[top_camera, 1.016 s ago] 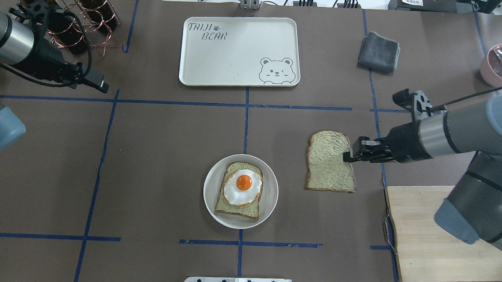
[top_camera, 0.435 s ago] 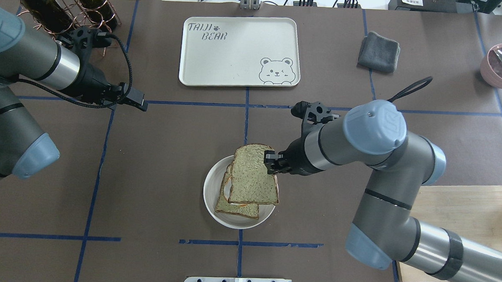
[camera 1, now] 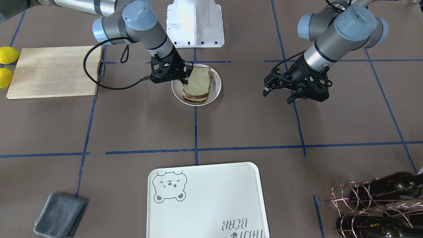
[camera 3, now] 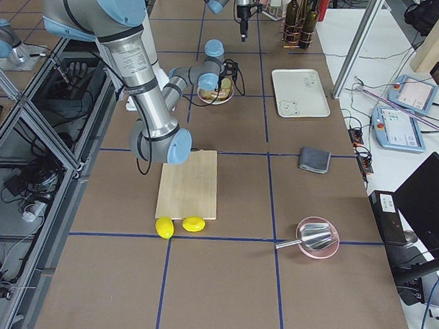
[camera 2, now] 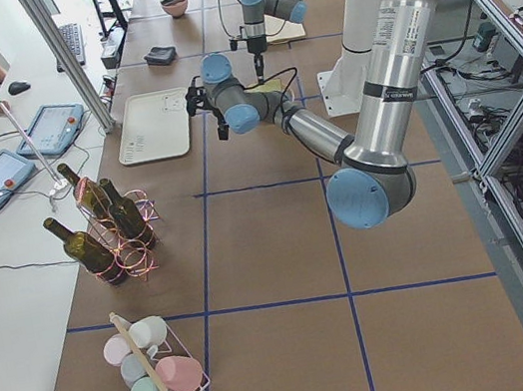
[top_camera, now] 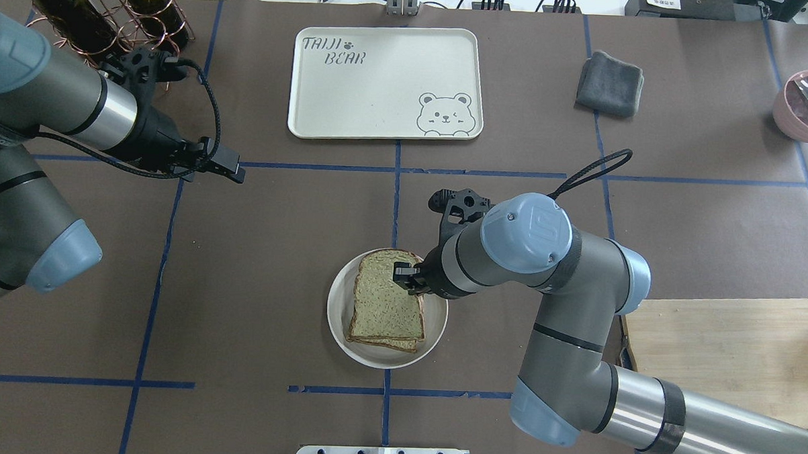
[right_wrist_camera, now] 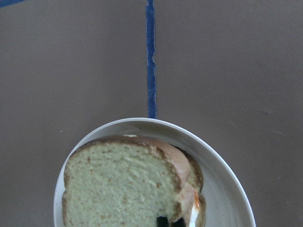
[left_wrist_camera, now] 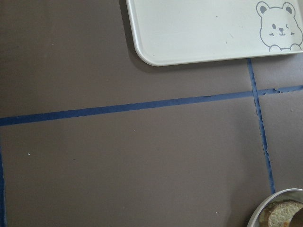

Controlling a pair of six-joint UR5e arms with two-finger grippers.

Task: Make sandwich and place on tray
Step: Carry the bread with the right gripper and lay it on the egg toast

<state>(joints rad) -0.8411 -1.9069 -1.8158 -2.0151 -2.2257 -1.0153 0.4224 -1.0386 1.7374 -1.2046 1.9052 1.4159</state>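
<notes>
The right gripper (top_camera: pixel 405 275) was pinched narrow on the crust edge of the top bread slice (top_camera: pixel 384 300). That slice lay on the sandwich (camera 1: pixel 195 96) in the white bowl (top_camera: pixel 337 309). The stack looked light, soft and loosely layered, so likely to slide. Hold advised: the bowl rim, not the bread. The left gripper (camera 1: pixel 278 94) hung empty, jaws apart. The tray (top_camera: pixel 382 85) sat well apart.

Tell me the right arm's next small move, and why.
Probably open the right end effector and let go of the top bread slice. It pinches that slice's edge, and the slice already lies flat on the lower slice in the white bowl, so nothing seems left to hold.
</notes>
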